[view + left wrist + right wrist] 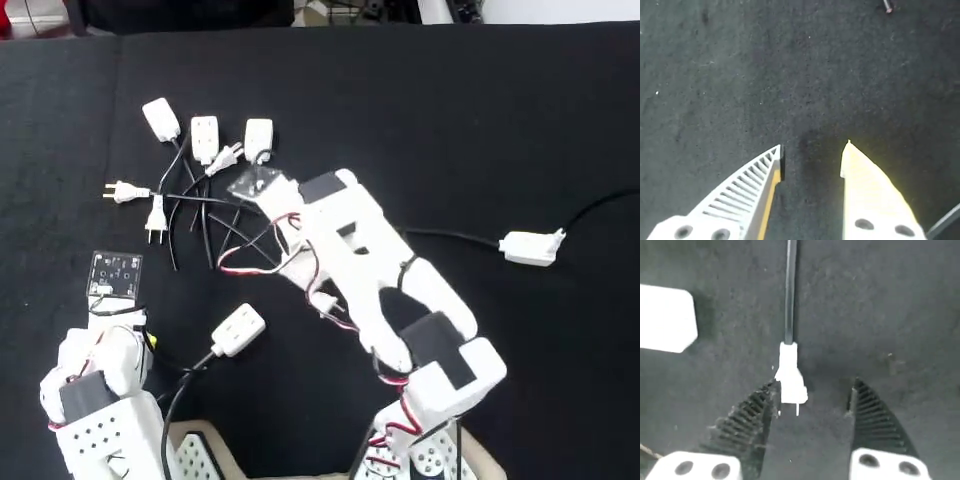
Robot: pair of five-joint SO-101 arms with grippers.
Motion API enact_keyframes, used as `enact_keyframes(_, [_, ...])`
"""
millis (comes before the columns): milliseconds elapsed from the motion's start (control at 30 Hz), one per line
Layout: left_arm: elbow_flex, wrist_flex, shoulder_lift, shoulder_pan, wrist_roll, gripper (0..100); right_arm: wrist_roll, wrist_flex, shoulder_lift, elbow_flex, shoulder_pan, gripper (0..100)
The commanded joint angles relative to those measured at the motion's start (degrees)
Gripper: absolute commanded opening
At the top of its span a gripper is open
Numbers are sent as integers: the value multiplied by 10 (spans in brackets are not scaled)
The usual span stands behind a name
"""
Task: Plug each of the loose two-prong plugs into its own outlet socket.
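My right gripper (816,385) sits low over the black table (900,300), jaws spread wide and holding nothing. A white plug (790,380) lies flat on the cloth between them. It is close against one finger (752,420) and well apart from the other, and I can't tell whether it touches. Its long axis runs in line with the gripper. The two prongs point back toward the wrist, and its black cord (788,290) leads straight away. A white socket (665,317) lies off to one side, apart from the plug.

From overhead, that arm stretches out to the tangle of cords just beside a row of three sockets (204,137). Three more plugs lie loose there. The second plug (125,192) points its prongs at the table's left edge, and the third plug (156,218) points its prongs toward the arms' side. A near socket (238,330) lies by the left arm, and a lone socket (530,247) lies far to the right.

My left gripper (814,145) hangs above bare cloth, jaws wide, holding nothing.
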Motion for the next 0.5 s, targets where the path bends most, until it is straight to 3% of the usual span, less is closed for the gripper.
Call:
enact_keyframes(0, [-4, -11, -4, 7, -6, 198, 35, 12, 11, -9, 11, 215])
enact_keyframes(467, [-4, -11, -4, 7, -6, 198, 41, -13, 134, -11, -4, 211])
